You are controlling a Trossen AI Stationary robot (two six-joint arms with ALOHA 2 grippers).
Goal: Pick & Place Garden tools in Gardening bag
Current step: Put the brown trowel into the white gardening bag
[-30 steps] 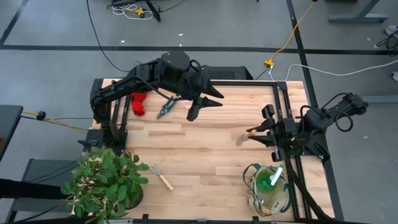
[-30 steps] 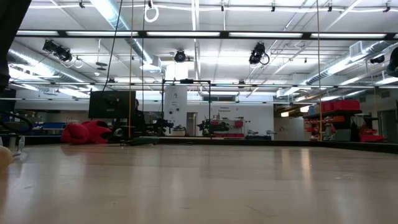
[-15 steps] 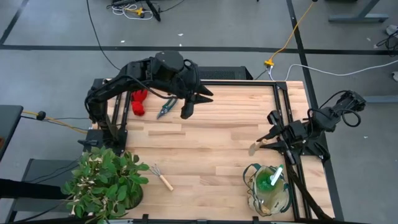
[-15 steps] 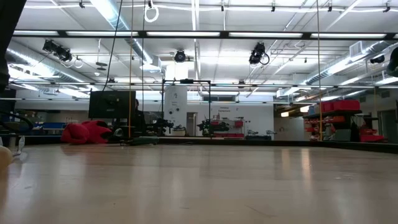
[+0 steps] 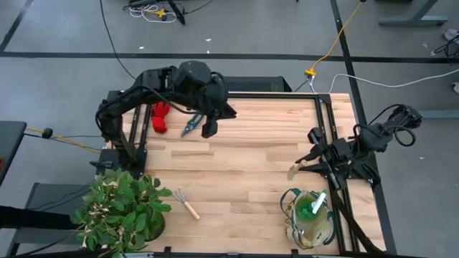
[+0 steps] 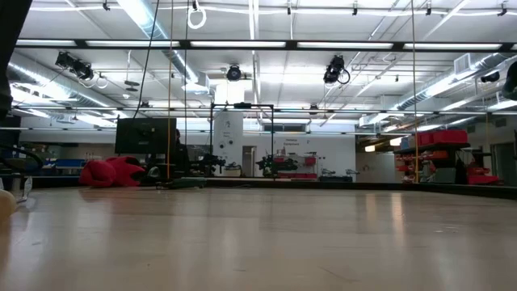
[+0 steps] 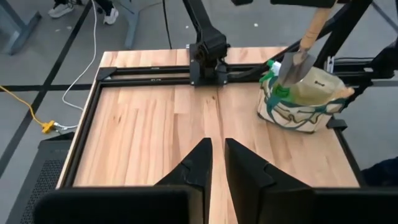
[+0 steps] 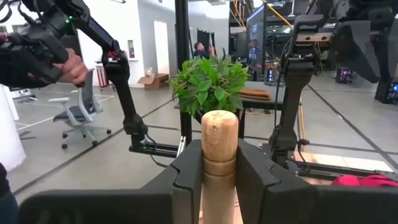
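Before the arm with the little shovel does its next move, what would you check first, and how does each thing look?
1. Grip: the right gripper is clamped on the trowel by its wooden handle. Ok.
2. Position: in the high view the trowel is above the table beside the gardening bag, not over the opening. Not ok yet.
3. Bag upright and open, a green-and-white item already inside. Ok.
4. Room inside for the trowel. Cannot tell.
5. Left gripper well away, near the pruning shears and red gloves. Ok.
6. Still to pick: the small rake by the potted plant.
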